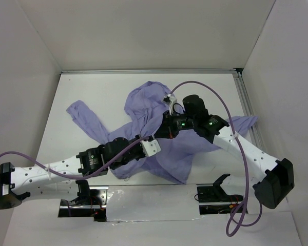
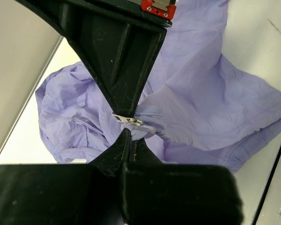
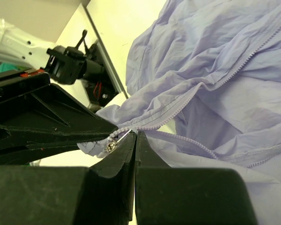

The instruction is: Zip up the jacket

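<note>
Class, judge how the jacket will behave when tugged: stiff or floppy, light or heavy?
Probably floppy: the jacket lies wrinkled and folded. Likely light, being thin fabric. It may drag and bunch rather than slide whole.

Jacket [image 1: 149,110]: thin lavender fabric, heavily wrinkled, lying crumpled at mid desk [image 1: 92,87]. Hood [image 1: 143,95] bunched toward the far side. One sleeve [image 1: 84,115] trails left, the other sleeve [image 1: 244,122] right. Front mostly unzipped: zipper teeth [image 3: 234,65] run in two separate rows, converging at a small metal slider [image 2: 131,122].
</note>
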Controlling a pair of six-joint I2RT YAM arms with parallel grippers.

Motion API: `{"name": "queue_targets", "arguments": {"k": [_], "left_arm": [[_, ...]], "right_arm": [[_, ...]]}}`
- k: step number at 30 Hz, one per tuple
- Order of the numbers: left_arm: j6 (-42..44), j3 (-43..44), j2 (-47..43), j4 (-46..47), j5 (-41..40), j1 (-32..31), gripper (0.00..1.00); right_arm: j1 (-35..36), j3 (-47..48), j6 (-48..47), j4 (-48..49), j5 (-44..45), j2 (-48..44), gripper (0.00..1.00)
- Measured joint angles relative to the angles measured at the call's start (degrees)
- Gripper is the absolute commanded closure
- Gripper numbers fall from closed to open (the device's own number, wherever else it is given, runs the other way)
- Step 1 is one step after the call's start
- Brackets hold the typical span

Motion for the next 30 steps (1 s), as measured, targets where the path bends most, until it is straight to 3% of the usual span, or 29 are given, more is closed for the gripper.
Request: {"name": "queue_targets", "arguments": {"k": [2,3,4,8,13,16,23,30], "left_arm": [[0.0,0.0,-0.2,0.1,-0.1,0.0,0.94],[0.0,0.0,-0.3,0.2,-0.1,0.0,0.79],[0.0,0.0,-0.3,0.2,-0.4,0.0,0.55],[-0.5,1.1,1.2,0.2,-0.6,-0.8,0.40],[-0.5,2.5,5.8,0.6,-3.3,-1.2,0.42],[-0.3,2.7,7.7,0.6,-5.2,-1.2,0.48],[-0.3,4.1,8.2,0.2,-6.3,-1.2,0.54],[-0.7,5.6,9.0,-1.4,-6.2,-1.2,0.46]], "right_arm": [[0.5,0.0,0.3,-0.2,1.9,-0.9,1.00],[0.8,0.0,0.3,-0.3,2.7,-1.2,1.00],[1.1,0.0,0.4,-0.5,3.6,-1.6,1.00],[1.3,1.9,0.7,-2.5,8.8,-1.7,1.00],[1.8,2.9,1.0,-5.3,9.5,-1.8,1.00],[1.8,2.9,1.1,-8.1,9.4,-1.8,1.00],[1.8,3.8,1.5,-11.7,9.1,-1.8,1.00],[1.8,4.9,2.2,-12.5,9.0,-1.8,1.00]]}}
